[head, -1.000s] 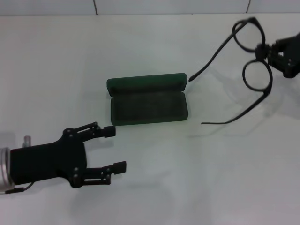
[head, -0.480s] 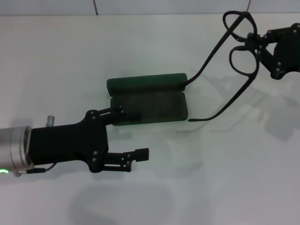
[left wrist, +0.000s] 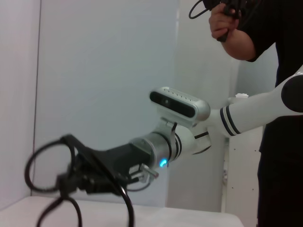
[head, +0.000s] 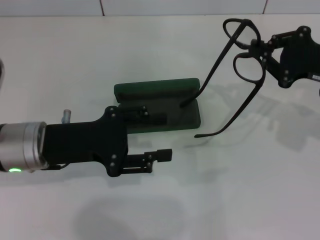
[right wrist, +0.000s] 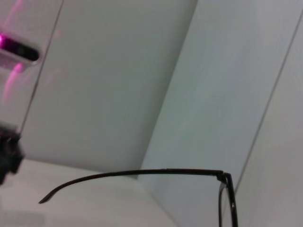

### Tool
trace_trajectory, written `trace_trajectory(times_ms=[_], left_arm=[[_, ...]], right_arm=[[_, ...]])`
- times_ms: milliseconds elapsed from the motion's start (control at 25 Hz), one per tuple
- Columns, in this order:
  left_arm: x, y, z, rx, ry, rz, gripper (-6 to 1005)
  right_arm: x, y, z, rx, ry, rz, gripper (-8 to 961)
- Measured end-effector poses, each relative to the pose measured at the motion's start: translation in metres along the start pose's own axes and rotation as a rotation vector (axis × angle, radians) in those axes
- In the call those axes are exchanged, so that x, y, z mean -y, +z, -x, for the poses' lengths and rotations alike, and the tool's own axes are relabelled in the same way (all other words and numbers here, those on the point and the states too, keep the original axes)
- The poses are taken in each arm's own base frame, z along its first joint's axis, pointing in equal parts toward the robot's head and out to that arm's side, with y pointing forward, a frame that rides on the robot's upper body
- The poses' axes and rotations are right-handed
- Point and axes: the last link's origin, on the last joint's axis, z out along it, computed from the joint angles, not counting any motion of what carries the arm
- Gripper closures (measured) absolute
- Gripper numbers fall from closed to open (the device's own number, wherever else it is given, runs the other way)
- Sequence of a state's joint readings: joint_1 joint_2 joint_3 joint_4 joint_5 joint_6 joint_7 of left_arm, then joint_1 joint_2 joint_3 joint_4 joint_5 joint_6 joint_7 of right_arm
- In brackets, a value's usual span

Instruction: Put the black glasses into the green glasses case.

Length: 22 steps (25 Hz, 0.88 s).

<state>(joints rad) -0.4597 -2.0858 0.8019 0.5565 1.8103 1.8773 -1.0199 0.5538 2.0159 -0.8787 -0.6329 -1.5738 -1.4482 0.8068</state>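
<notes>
I have the black glasses clamped at the bridge in my right gripper, upper right of the head view, lifted off the table with temple tips hanging by the right end of the green glasses case. The case lies open at centre, nothing inside it that I can see. My left gripper, fingers apart, reaches over its front edge. Lowering and releasing remain.
</notes>
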Motion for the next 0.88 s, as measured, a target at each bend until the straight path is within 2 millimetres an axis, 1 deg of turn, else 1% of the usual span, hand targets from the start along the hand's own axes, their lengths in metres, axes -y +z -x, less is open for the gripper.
trace_trajectory(times_ms=[120,240,320,400,560,760,880], left_arm=[[0.001,0.004,0.004,0.015,-0.02,0.008,281],[0.001,0.008,0.017,0.068,-0.055,-0.008,424],[0.0,0.011,0.03,0.103,-0.079,-0.034,519],[-0.001,0.012,0.034,0.103,-0.085,-0.042,589],[-0.005,0.02,0.04,0.091,-0.096,-0.034,728],[-0.007,0.03,0.045,0.089,-0.099,-0.022,829],[-0.007,0.035,0.045,0.081,-0.104,-0.015,890]], right_arm=[[0.006,-0.001,0.003,0.021,0.013,-0.04,915],[0.013,-0.001,0.007,0.055,0.043,-0.095,915],[0.016,0.001,0.009,0.08,0.068,-0.116,915],[0.017,0.005,0.013,0.112,0.09,-0.116,915],[0.01,0.019,0.02,0.18,0.154,-0.065,915],[-0.007,0.041,0.027,0.259,0.259,0.044,915],[-0.016,0.049,0.031,0.292,0.295,0.089,915]])
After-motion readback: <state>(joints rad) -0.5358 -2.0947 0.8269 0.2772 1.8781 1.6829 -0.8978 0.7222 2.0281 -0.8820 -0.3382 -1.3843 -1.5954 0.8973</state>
